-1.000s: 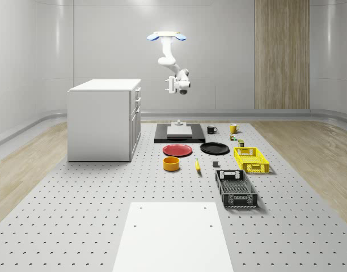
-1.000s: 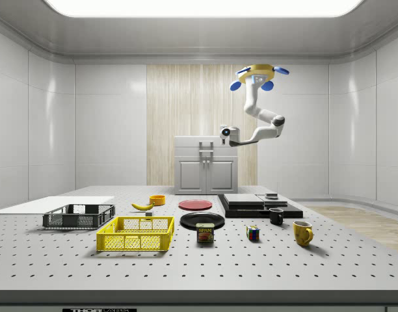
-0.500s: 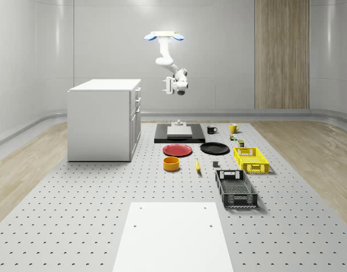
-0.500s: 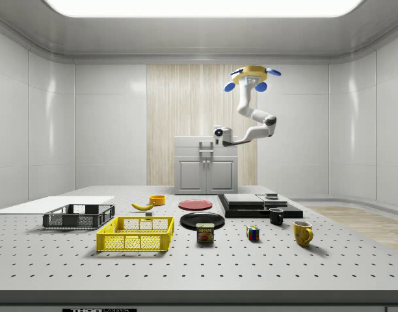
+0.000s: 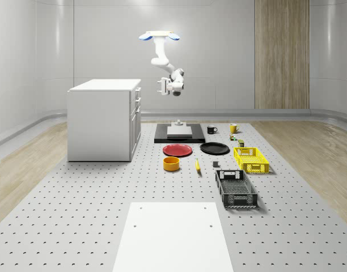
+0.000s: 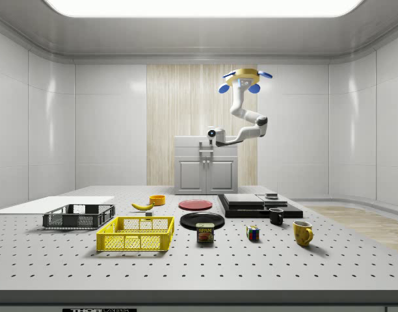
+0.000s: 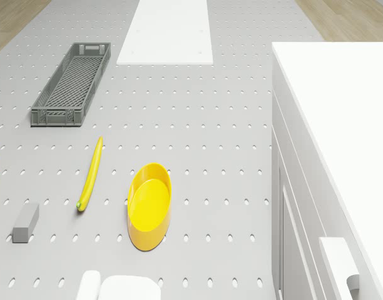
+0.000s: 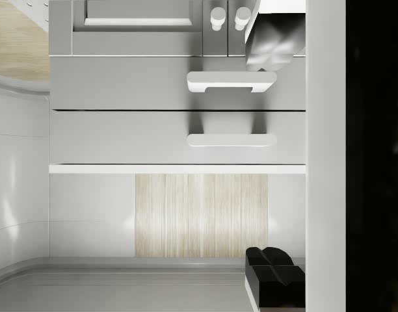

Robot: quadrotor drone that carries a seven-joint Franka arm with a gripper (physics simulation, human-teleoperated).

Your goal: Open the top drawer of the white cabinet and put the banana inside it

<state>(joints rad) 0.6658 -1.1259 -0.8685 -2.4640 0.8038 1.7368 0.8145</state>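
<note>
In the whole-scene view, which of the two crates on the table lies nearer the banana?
The dark grey crate. The banana lies just off its far corner, toward the view's left, while the yellow crate sits farther toward the view's right.

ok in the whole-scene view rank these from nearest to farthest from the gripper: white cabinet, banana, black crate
From the gripper:
1. White cabinet, beside it, toward the whole-scene view's left.
2. Banana, on the table below, in front of the plates.
3. Black crate, farthest, toward that view's lower right.
</note>
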